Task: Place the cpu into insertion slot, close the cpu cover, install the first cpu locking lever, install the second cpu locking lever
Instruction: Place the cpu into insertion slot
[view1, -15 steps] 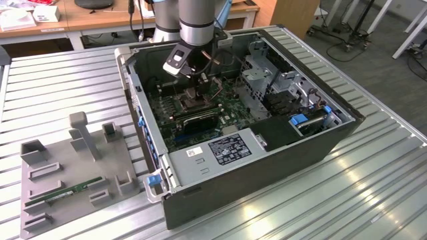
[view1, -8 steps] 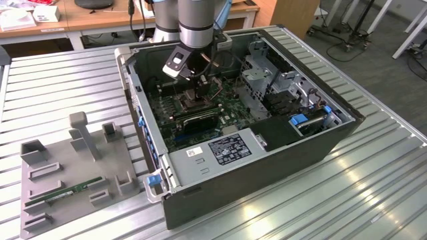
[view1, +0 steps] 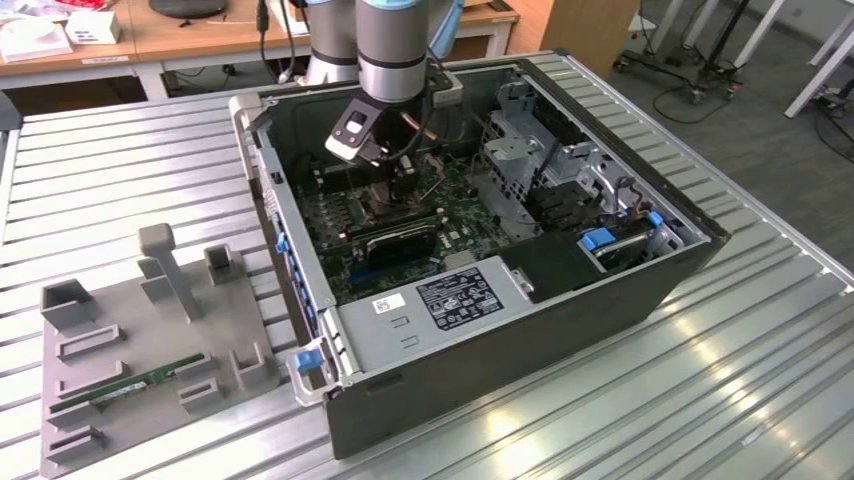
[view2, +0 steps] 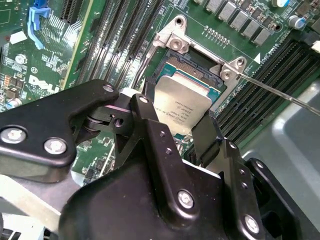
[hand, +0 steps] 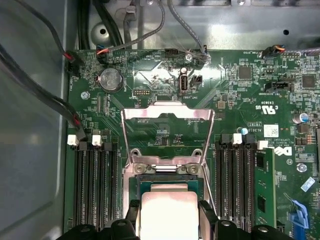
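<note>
Desk: Step in hand, going by the exterior view?

Photo: Placement, as I read it. The gripper (view1: 391, 180) hangs inside the open computer case (view1: 534, 290), low over the green motherboard (view1: 461, 195). The case lies on its side on a ribbed metal table (view1: 694, 400). On the exterior view's left, a grey fixture tray (view1: 147, 340) carries a long green memory stick (view1: 134, 382). Wooden desks (view1: 174, 40) and a grey floor (view1: 761, 120) lie beyond, which suggests a lab or workshop.

Desk: And the second wrist view?

Photo: Black fingers (view2: 205, 132) are clamped on two opposite edges of the cpu (view2: 184, 97), its silver top facing up, right over the insertion slot (view2: 192, 60). Whether the chip touches the slot yet, I cannot tell. A thin locking lever (view2: 280, 92) runs clear of the slot to one side.

Desk: First wrist view?

Photo: The grip reads the same, with the chip between the fingers at the slot. The cpu cover (hand: 167, 114) is swung open and lies back over the board beyond the slot, so closing and both levers are not yet done. Rows of memory slots (hand: 95, 185) flank the socket.

Desk: What does seating call for?

Photo: In my judgement, the chip should be square and level with the slot's frame and lowered gently. It should not be dragged sideways across the contacts.
</note>
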